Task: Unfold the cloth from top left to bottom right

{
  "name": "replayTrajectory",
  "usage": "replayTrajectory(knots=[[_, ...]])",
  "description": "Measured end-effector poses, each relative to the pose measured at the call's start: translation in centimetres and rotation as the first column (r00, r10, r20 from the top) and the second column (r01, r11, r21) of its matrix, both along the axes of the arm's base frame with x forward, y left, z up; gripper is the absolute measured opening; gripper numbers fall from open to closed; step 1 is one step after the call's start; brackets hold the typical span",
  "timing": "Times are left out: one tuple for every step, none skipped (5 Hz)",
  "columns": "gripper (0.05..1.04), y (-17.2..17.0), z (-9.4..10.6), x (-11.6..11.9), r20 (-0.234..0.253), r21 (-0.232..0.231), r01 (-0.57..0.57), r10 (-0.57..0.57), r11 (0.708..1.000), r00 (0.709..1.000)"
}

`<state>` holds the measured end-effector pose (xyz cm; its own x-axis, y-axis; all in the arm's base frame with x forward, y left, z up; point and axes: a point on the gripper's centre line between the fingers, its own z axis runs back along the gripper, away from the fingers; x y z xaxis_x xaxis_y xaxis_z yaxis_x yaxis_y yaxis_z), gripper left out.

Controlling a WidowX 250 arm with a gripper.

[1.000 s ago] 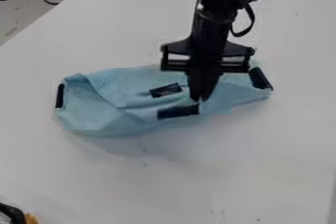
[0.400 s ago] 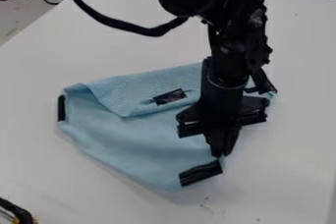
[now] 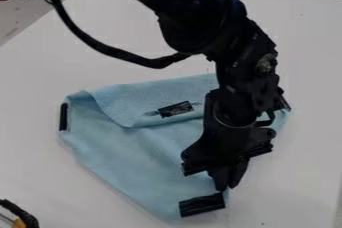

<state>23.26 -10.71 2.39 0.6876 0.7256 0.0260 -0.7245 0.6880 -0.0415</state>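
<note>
Positioning the Blue Cloth: Lower Corner at the Jaws

White table (image 3: 304, 47): supports the cloth near its middle.

WidowX arm (image 3: 197, 19): extends from the top edge of the view and slants to the lower right. It is the sole arm at the work.

Blue cloth (image 3: 133, 149): lies partly unfolded, its main body to the upper left of the jaws. Its long axis appears to run roughly from the left black strip (image 3: 63, 117) to the right black strip (image 3: 283, 104). A textured flap (image 3: 133, 104) is folded over along the upper side, with a black patch (image 3: 176, 109) near the middle.

Gripper (image 3: 226, 188): is above the lower right part of the cloth. The jaws are closed together, judged to be pinching the cloth edge at the upper right end of the lower black strip (image 3: 202, 205).

Next move: judged to require a short pull down and right, away from the body, followed by release. Caution: excess pull may drag the whole cloth.
</note>
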Motion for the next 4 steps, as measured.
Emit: replayTrajectory(knots=[[0.457, 0.0, 0.3, -0.2, -0.001, 0.011, -0.006, 0.006, 1.000, 1.000], [0.765, 0.1, 1.1, -0.2, -0.005, 0.027, 0.006, -0.006, 1.000, 1.000], [0.997, 0.0, 1.8, -0.2, -0.022, 0.051, 0.027, -0.026, 0.998, 0.999], [1.007, -0.4, 4.0, 0.3, -0.029, 0.069, 0.064, -0.063, 0.996, 0.998]])
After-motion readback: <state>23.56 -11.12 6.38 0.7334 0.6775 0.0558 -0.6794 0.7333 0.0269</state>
